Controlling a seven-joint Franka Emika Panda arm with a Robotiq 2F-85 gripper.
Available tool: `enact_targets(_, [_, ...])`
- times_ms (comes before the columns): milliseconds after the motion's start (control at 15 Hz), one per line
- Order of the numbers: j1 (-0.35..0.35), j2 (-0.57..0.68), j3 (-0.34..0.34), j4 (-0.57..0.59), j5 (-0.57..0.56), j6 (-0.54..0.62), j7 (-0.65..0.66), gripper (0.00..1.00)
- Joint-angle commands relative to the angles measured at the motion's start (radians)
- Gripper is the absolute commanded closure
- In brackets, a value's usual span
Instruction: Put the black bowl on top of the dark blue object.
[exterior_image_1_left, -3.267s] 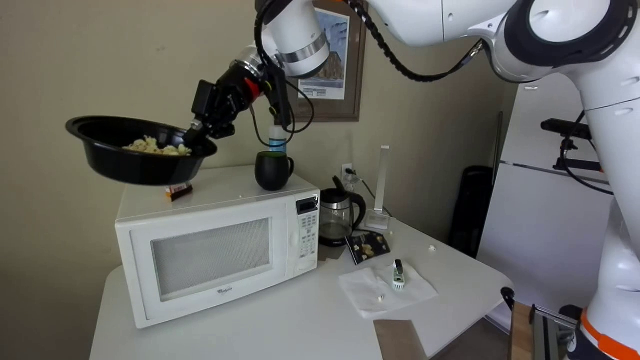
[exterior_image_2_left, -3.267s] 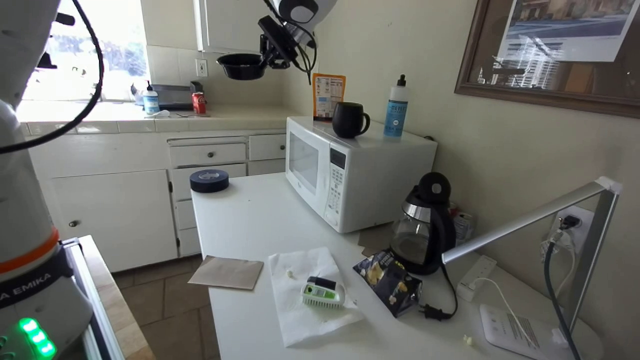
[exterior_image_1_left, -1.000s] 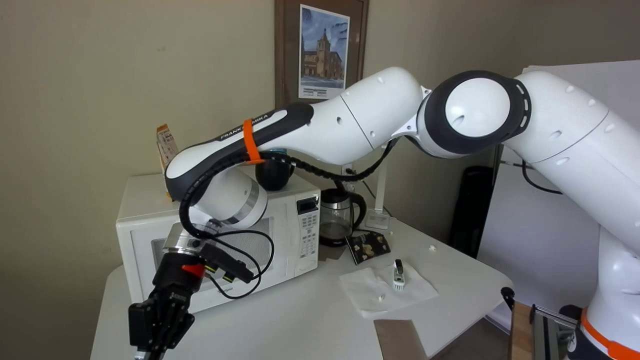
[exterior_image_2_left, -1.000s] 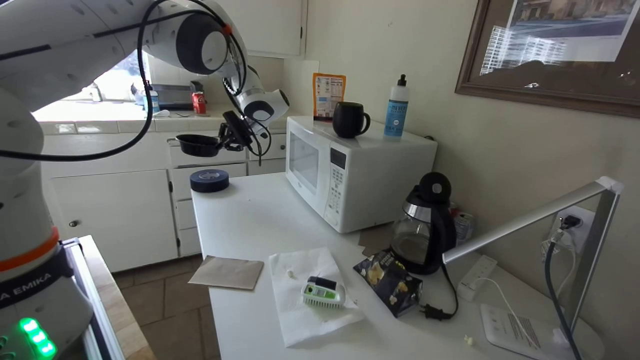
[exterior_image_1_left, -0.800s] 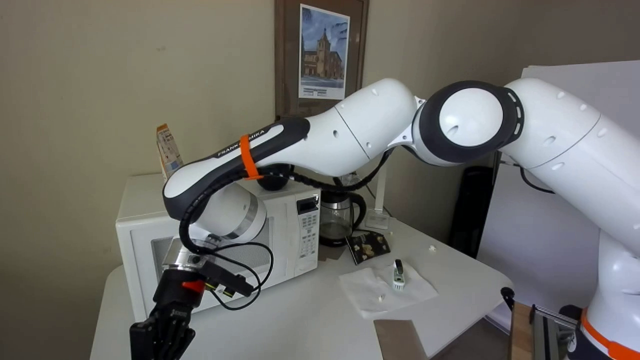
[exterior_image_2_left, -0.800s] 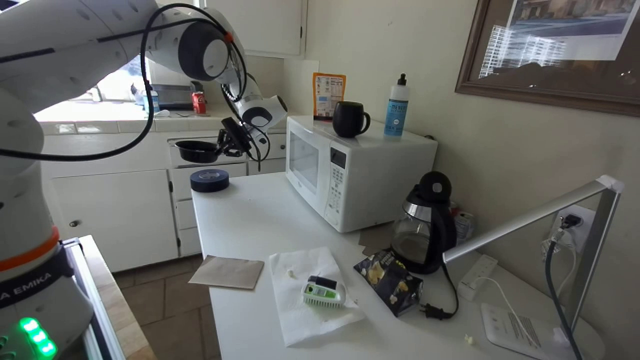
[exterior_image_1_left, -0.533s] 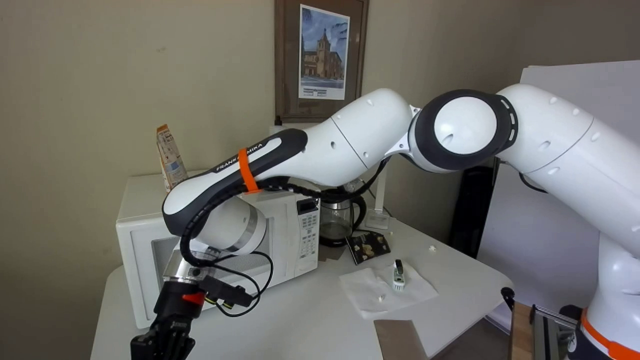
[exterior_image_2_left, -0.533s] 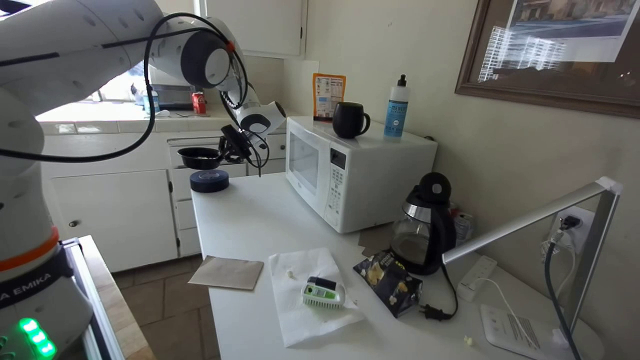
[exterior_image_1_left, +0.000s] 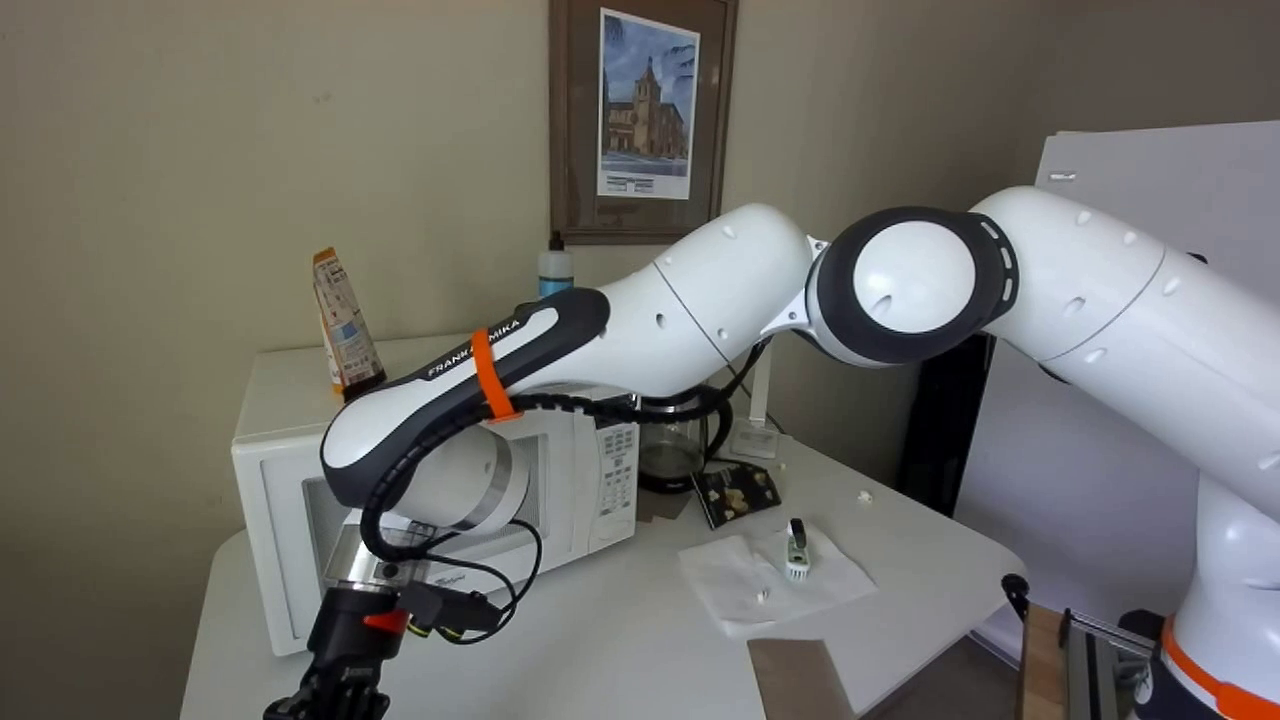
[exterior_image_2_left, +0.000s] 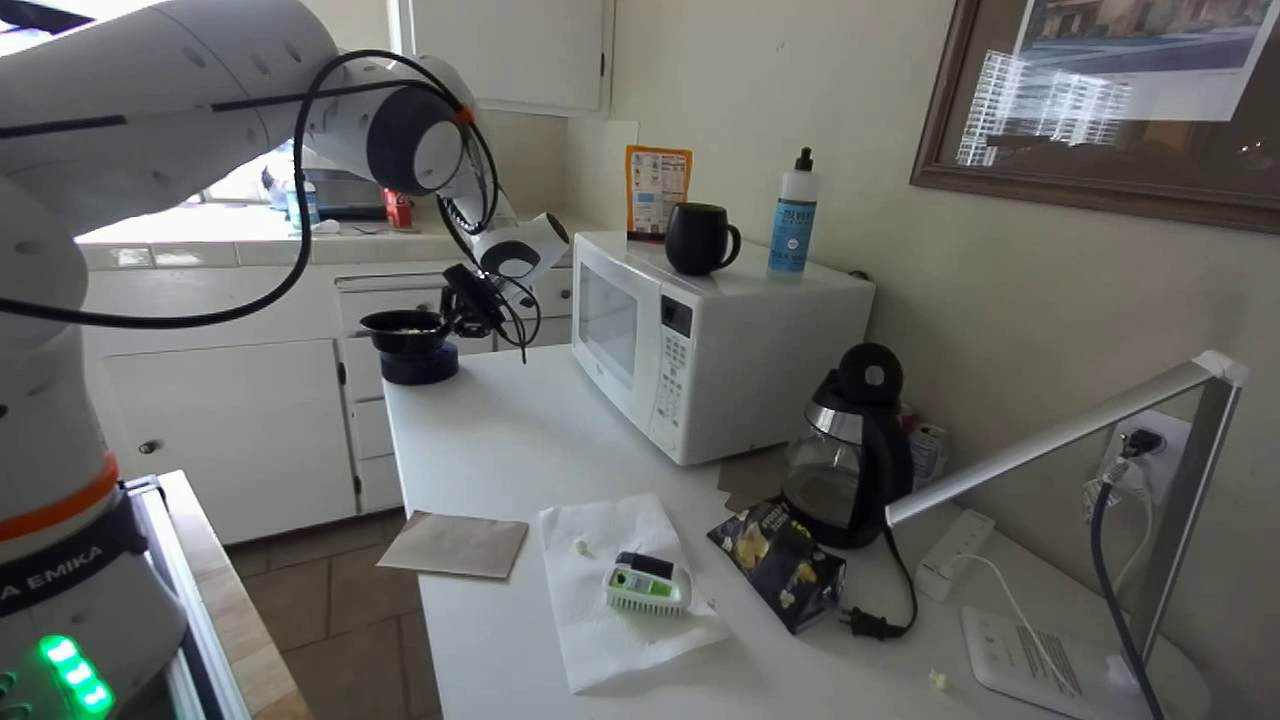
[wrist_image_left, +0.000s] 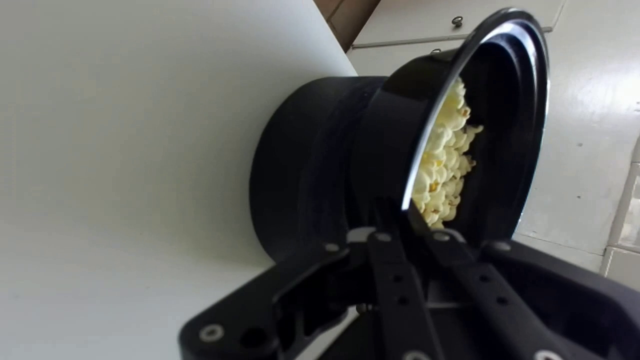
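The black bowl (exterior_image_2_left: 405, 335) holds popcorn (wrist_image_left: 442, 165) and is roughly level. It is directly over the dark blue object (exterior_image_2_left: 420, 367), a round puck shape at the far corner of the white table. In the wrist view the bowl (wrist_image_left: 390, 130) meets the top of the dark blue object (wrist_image_left: 295, 170); whether it rests there I cannot tell. My gripper (wrist_image_left: 404, 212) is shut on the bowl's rim, one finger inside and one outside. The gripper also shows in an exterior view (exterior_image_2_left: 452, 318). In an exterior view the fingertips, bowl and dark blue object are below the picture's edge.
A white microwave (exterior_image_2_left: 720, 360) stands close beside my arm, with a black mug (exterior_image_2_left: 697, 240), an orange pouch (exterior_image_2_left: 658, 192) and a soap bottle (exterior_image_2_left: 793, 220) on top. A kettle (exterior_image_2_left: 845, 450), a brush (exterior_image_2_left: 647, 585) and a snack bag (exterior_image_2_left: 780, 565) lie nearer. The table edge is beside the dark blue object.
My gripper has carried the bowl down from above microwave height to the dark blue object. In the last second it has sunk further, in an exterior view.
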Motion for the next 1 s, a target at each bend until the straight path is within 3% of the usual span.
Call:
enact_targets(0, [-0.005,0.039,0.025,0.036,-0.047,0.04,0.023,0.98])
enact_targets(267, [-0.007,0.062,0.033,0.054,-0.07,0.048,0.03,0.98])
enact_targets(333, [-0.01,0.068,0.037,0.06,-0.072,0.04,0.029,0.68])
enact_targets(467, [-0.014,0.071,0.045,0.064,-0.076,0.039,0.022,0.6])
enact_targets(733, [-0.004,0.02,0.023,0.021,-0.044,0.041,0.019,0.29])
enact_targets(933, [-0.022,-0.069,0.017,-0.076,-0.006,0.074,0.097,0.07])
